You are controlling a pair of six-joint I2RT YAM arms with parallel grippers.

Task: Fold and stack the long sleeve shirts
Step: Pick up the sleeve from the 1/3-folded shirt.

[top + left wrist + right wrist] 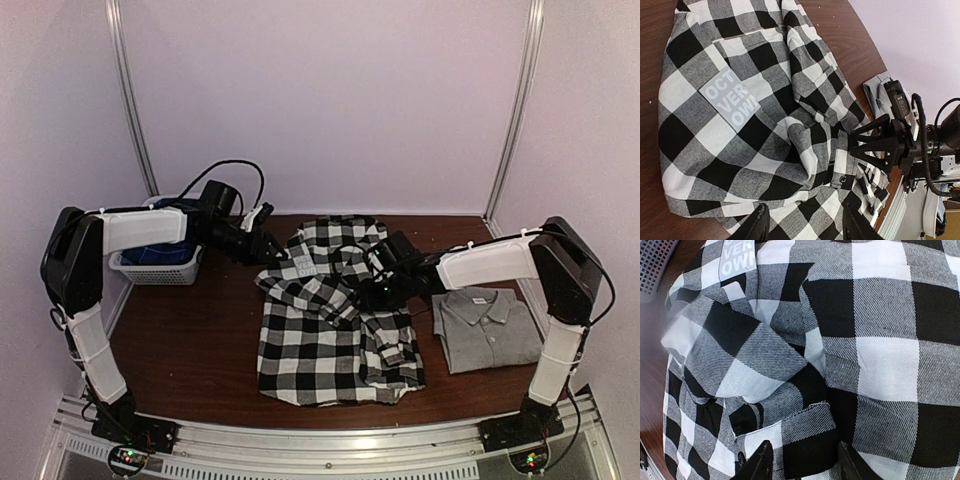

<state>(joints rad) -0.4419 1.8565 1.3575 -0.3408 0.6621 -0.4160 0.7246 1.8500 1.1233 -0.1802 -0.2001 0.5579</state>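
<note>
Sizing up black-and-white checked flannel shirt (pixel 330 350) sprawled at middle of counter (pixel 190 340): soft, light, limp, best taken at cuff (pixel 790 432) or hem. Holding left tool (pixel 807 227) spread toward counter's far edge; right tool (pixel 802 462) straddling cuff, pinch impossible to tell.

A black-and-white large-check flannel shirt (pixel 335 335) is seen spread across the middle of the dark wooden table (pixel 190 350). Its lower part is laid fairly flat towards the table's near edge, while its upper part is bunched and creased towards the far edge. A pale patch (pixel 731 100) with white block lettering is shown on the bunched part. A sleeve is folded over the body. A plain grey collared shirt (pixel 487 325) is laid on the table's right side, folded into a neat rectangle, placket up, collar towards the far edge, apart from the flannel.
</note>
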